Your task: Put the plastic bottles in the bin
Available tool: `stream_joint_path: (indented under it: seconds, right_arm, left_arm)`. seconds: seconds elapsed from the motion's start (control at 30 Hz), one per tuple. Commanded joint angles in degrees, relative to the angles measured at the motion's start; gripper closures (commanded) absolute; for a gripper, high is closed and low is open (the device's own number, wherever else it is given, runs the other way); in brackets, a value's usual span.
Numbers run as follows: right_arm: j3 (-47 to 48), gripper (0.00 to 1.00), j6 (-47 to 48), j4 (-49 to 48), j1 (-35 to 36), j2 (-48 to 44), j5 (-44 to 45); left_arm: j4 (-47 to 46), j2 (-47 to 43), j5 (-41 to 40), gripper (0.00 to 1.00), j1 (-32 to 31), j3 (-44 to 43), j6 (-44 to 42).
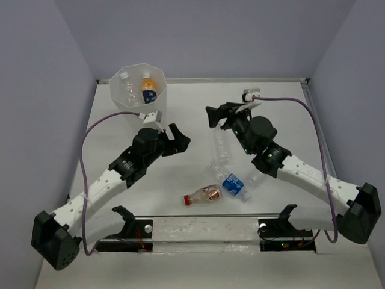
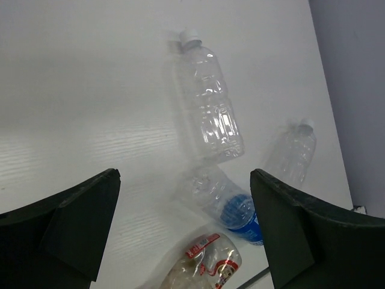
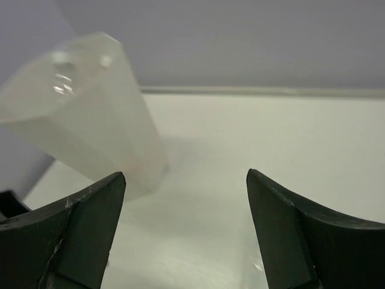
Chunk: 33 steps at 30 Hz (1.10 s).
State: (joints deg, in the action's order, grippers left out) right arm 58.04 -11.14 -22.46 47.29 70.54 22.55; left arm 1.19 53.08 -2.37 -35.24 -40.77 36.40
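Note:
The white faceted bin stands at the back left and holds an orange bottle and a clear bottle. On the table lie a clear bottle, a blue-labelled bottle, a red-capped bottle and another clear bottle. My left gripper is open and empty, to the right of the bin. Its view shows the clear bottle, the blue-labelled one, the reddish-labelled one and the second clear one beyond the gripper. My right gripper is open and empty, facing the bin.
A transparent strip with black clamps runs along the table's near edge. Grey walls close in the left, back and right sides. A purple cable loops beside the left arm, and another over the right arm.

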Motion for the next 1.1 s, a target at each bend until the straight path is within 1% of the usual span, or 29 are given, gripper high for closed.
stream_joint_path:
  seconds: [0.0,0.03,0.07,0.1,0.13,0.17,0.2,0.23,0.27,0.3,0.33,0.37,0.4,0.43,0.53,0.77,0.83,0.87,0.93,1.03,1.07]
  right_arm:
    - [-14.51,0.12,-16.17,20.83,-5.78,-11.89,10.15]
    - [-18.10,0.11,-17.42,22.70,-6.59,-16.62,11.63]
    - [-19.44,0.09,-18.47,25.68,-7.29,-18.41,12.95]
    - [-20.59,0.07,-19.53,27.71,-8.17,-19.90,14.09]
    - [-21.56,0.04,-21.36,31.82,-9.66,-21.14,15.85]
    - [-22.78,0.02,-22.34,33.69,-10.28,-23.15,16.82]
    - [-23.23,0.00,-24.00,36.58,-10.98,-23.95,17.87]
    - [-23.67,0.00,-24.28,37.57,-11.60,-24.66,18.93]
    - [-23.85,0.00,-24.81,38.97,-13.08,-25.62,19.46]
    - [-24.37,0.00,-25.59,40.11,-13.97,-25.89,19.73]
    - [-24.73,0.00,-25.60,41.17,-14.93,-26.07,19.73]
    - [-25.25,0.00,-25.95,41.70,-15.99,-26.16,19.29]
    - [-24.82,0.00,-26.82,42.92,-18.52,-25.81,18.86]
    - [-24.91,0.00,-27.62,44.15,-19.59,-25.81,18.33]
    - [-25.08,0.00,-27.71,44.25,-24.16,-25.98,16.40]
    - [-24.91,0.00,-27.80,44.52,-32.60,-24.05,8.93]
    - [-24.91,0.00,-28.24,44.78,-34.36,-23.53,6.56]
    - [-24.73,0.00,-28.50,44.87,-35.93,-22.48,4.46]
    - [-24.47,0.00,-29.29,45.66,-37.35,-21.24,2.78]
    - [-24.55,0.00,-31.05,45.57,-40.34,-17.99,-0.21]
    - [-24.47,0.00,-31.49,45.40,-41.65,-15.64,-1.35]
  left_arm:
    - [-6.29,11.67,-7.11,0.01,-6.85,-8.43,1.04]
    - [-6.38,14.48,-7.73,0.01,-7.64,-11.40,0.69]
    - [-6.38,19.90,-8.61,0.01,-8.86,-13.00,0.43]
    - [-6.38,22.57,-8.79,0.01,-9.31,-14.67,0.34]
    - [-6.29,25.38,-8.70,0.01,-9.75,-17.99,0.16]
    - [-6.29,30.71,-8.18,0.01,-10.10,-19.68,-0.28]
    - [-6.03,33.20,-7.74,0.01,-10.28,-21.52,-0.37]
    - [-4.72,35.84,-7.21,0.01,-10.28,-25.37,-0.54]
    - [-3.92,40.48,-7.03,0.01,-10.28,-27.41,-0.98]
    - [-3.31,42.61,-7.03,0.01,-10.28,-29.17,-1.24]
    - [-2.00,44.90,-7.03,0.01,-10.28,-30.75,-1.51]
    - [-1.37,48.83,-7.12,0.01,-10.28,-34.16,-1.86]
    - [-1.28,50.70,-7.29,0.01,-10.28,-35.85,-2.30]
    - [0.81,54.20,-7.30,0.01,-10.28,-38.74,-2.48]
    - [1.97,59.40,-7.30,0.01,-10.28,-42.88,-2.92]
    - [2.24,66.71,-9.67,0.02,-9.85,-47.82,-4.32]
    - [1.54,67.41,-9.67,0.08,-9.49,-48.08,-4.50]
    - [0.32,67.85,-9.58,0.14,-9.32,-48.17,-4.59]
    - [-0.57,68.30,-9.15,0.21,-8.88,-48.26,-4.76]
    - [-2.68,68.56,-8.35,0.35,-8.35,-48.08,-4.85]
    - [-3.82,68.30,-7.57,0.40,-8.26,-47.74,-4.76]
